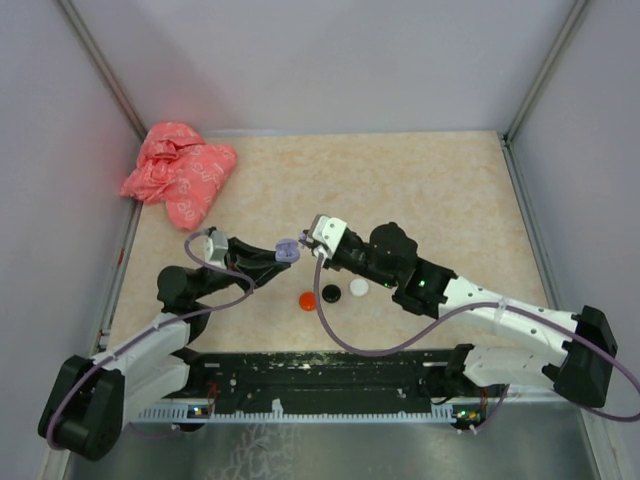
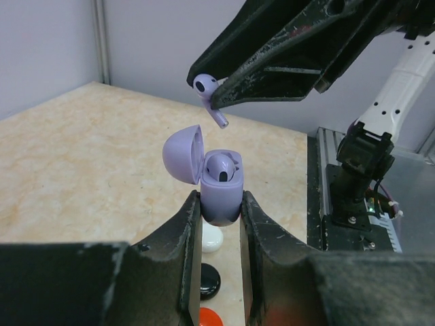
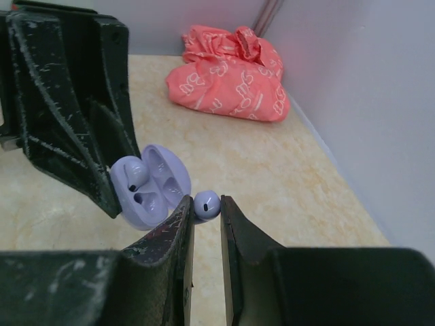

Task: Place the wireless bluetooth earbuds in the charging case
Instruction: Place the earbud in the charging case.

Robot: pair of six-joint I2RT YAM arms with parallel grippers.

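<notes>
My left gripper [image 2: 220, 208] is shut on the base of a lilac charging case [image 2: 220, 192], holding it upright above the table. Its lid [image 2: 182, 155] is swung open, and one lilac earbud [image 2: 219, 166] sits in one slot. My right gripper [image 3: 206, 208] is shut on a second lilac earbud [image 3: 206, 204], stem pointing down, just above and beside the open case [image 3: 151, 187]. In the top view the two grippers meet at the case [image 1: 287, 250] over mid-table.
Three round discs lie on the table below the case: red [image 1: 307, 299], black [image 1: 331, 294], white [image 1: 358, 288]. A crumpled pink bag [image 1: 180, 170] sits in the far left corner. Walls enclose the table on three sides.
</notes>
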